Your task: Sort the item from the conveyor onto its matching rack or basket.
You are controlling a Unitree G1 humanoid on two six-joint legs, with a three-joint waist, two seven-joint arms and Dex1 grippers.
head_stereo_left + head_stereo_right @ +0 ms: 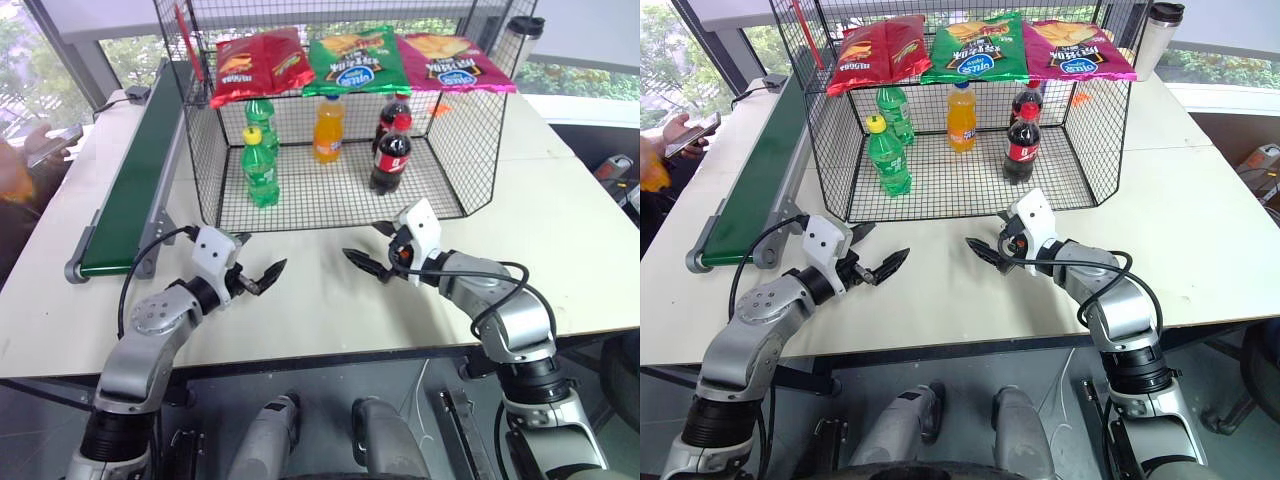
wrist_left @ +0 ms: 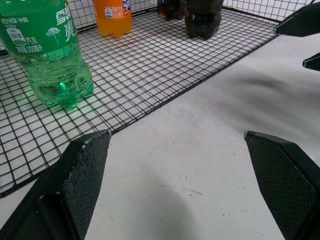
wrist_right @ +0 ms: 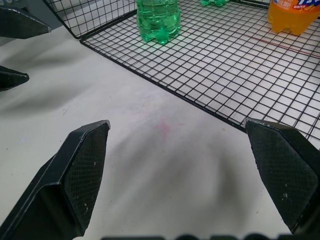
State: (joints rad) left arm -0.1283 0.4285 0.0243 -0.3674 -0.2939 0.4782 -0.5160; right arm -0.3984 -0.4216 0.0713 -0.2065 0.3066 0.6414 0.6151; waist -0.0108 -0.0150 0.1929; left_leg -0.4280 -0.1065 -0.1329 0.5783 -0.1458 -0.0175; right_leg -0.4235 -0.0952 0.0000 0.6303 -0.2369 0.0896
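The conveyor point(image 1: 130, 170) is a dark green belt along the table's left side, and the part I see carries nothing. The item is out of view. The basket point(image 1: 200, 150), a black wire-mesh cage, stands at the table's middle back with bottles on its floor. My left gripper point(image 1: 262, 255) hovers open over the bare tabletop just in front of the basket's left corner. My right gripper point(image 1: 368, 243) is open too, facing it a short way to the right. Nothing lies between either pair of fingers, as the left gripper point(image 2: 175, 134) and right gripper point(image 3: 176, 122) show in the wrist views.
Inside the basket stand two green bottles point(image 1: 260, 165), an orange soda bottle with a blue cap point(image 1: 328, 130) and two cola bottles point(image 1: 392, 150). Three chip bags point(image 1: 352, 58) lie on its mesh top. A tumbler point(image 1: 524, 35) stands behind. A person's hand with a phone point(image 1: 48, 140) is beyond the conveyor.
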